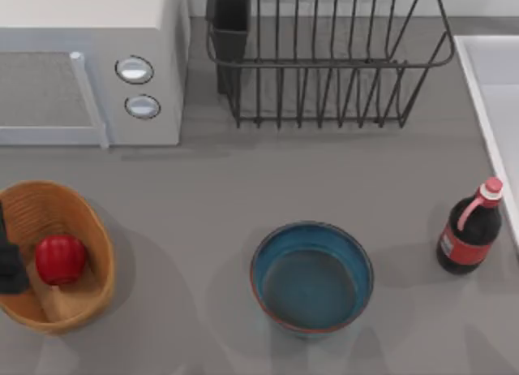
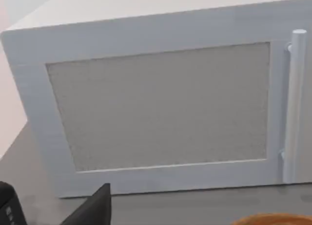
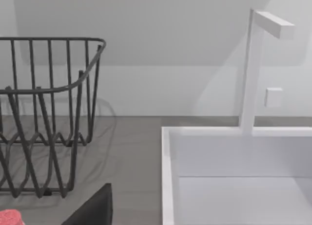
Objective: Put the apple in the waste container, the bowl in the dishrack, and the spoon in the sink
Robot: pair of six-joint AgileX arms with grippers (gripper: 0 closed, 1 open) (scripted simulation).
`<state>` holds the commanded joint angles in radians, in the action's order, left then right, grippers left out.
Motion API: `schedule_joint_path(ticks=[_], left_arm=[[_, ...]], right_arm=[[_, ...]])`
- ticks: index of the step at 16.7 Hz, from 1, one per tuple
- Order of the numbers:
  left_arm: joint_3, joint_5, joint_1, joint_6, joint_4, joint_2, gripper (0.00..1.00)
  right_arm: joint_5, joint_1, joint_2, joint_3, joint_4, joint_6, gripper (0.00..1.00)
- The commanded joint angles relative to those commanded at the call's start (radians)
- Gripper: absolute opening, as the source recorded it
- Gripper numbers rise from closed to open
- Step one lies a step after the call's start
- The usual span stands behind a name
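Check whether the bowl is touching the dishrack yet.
Apart. The top view shows the bowl on the table, with bare grey tabletop between it and the dishrack behind it.

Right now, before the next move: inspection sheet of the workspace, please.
Surface: grey table, bare in the middle.
Job's things: apple lies inside waste container; bowl upright on the table, apart from dishrack; sink at the right edge; spoon nothing seen.
Clutter: bottle upright near the sink; microwave, door shut.
Grippers: left tool at the container's left rim.
Cables: nothing seen.
Surroundings: faucet behind the sink.
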<state>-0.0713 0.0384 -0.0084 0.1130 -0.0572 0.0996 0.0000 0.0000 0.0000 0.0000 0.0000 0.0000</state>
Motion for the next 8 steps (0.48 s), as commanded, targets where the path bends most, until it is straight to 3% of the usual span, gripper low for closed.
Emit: schedule_joint_path(ticks=[3, 8], left_arm=[[0.064, -0.034, 0.008, -0.1, 0.051, -0.089, 1.0], [0.071, -0.038, 0.008, -0.113, 0.057, -0.1, 1.0]], right_arm=[[0.0, 0.0, 0.0, 0.0, 0.0, 0.0, 1.0], [0.0, 0.0, 0.0, 0.0, 0.0, 0.0, 1.0]])
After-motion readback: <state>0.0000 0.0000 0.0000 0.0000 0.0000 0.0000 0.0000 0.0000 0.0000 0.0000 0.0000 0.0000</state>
